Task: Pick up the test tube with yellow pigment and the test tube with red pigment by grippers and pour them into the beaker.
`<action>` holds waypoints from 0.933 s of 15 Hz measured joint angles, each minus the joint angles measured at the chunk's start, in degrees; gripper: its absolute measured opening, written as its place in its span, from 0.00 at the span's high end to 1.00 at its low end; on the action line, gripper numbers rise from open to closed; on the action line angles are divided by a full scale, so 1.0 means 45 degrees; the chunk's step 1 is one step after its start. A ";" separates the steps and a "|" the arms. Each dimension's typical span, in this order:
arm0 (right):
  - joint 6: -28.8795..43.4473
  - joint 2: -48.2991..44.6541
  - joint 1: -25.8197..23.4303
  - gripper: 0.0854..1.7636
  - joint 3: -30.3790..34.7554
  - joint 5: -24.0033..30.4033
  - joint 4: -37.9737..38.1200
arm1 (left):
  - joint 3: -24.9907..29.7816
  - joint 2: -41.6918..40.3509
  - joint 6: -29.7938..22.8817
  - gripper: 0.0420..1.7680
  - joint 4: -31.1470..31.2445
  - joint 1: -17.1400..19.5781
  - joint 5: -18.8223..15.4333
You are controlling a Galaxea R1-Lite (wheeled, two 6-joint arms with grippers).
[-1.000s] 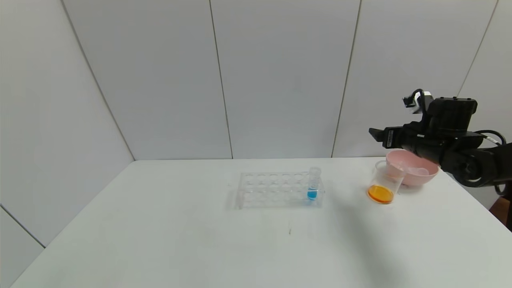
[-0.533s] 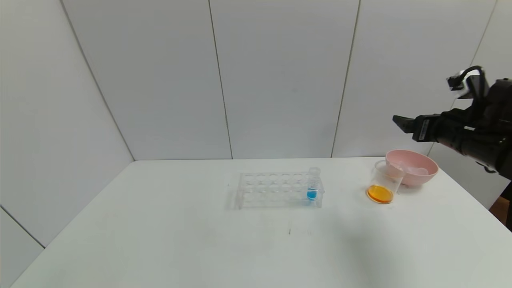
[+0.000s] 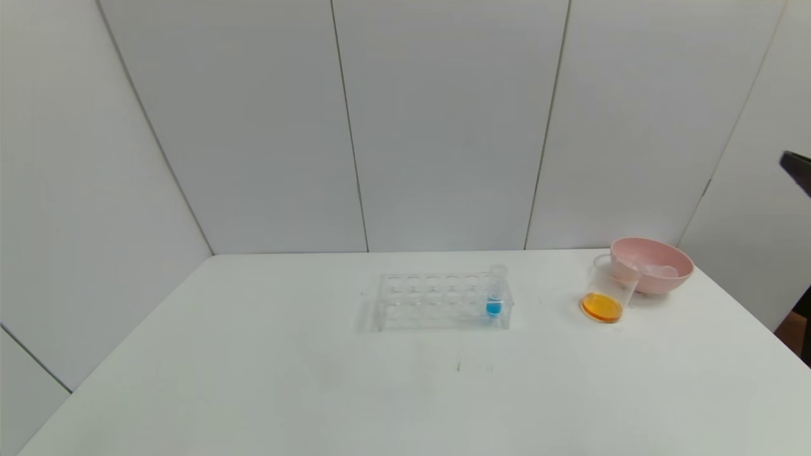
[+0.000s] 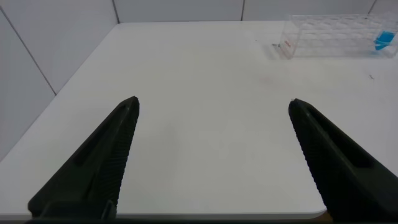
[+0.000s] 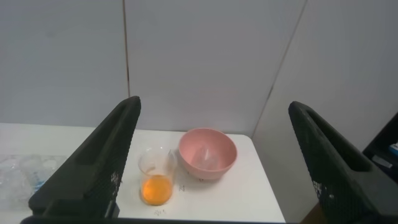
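The beaker (image 3: 605,297) stands on the table at the right and holds orange liquid; it also shows in the right wrist view (image 5: 157,177). No tube with yellow or red liquid shows. Clear tubes without colour lie in the pink bowl (image 3: 652,265) just behind the beaker. My right gripper (image 5: 214,104) is open and empty, high above and back from the beaker and bowl; only a black tip of it (image 3: 799,170) shows at the head view's right edge. My left gripper (image 4: 214,102) is open and empty, low over the table's near left part.
A clear many-holed rack (image 3: 440,301) stands mid-table with one blue-liquid tube (image 3: 495,291) at its right end; the rack also shows in the left wrist view (image 4: 329,34). The pink bowl (image 5: 207,152) sits near the table's right back corner.
My right arm has risen and drawn back to the right, away from above the bowl, almost out of the head view. Beaker, bowl and rack have not moved.
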 joint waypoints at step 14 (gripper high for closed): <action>0.0081 -1.2564 0.0284 0.04 0.2384 0.1243 0.6315 | 0.0000 0.0000 0.0000 0.03 0.0000 0.0000 0.0000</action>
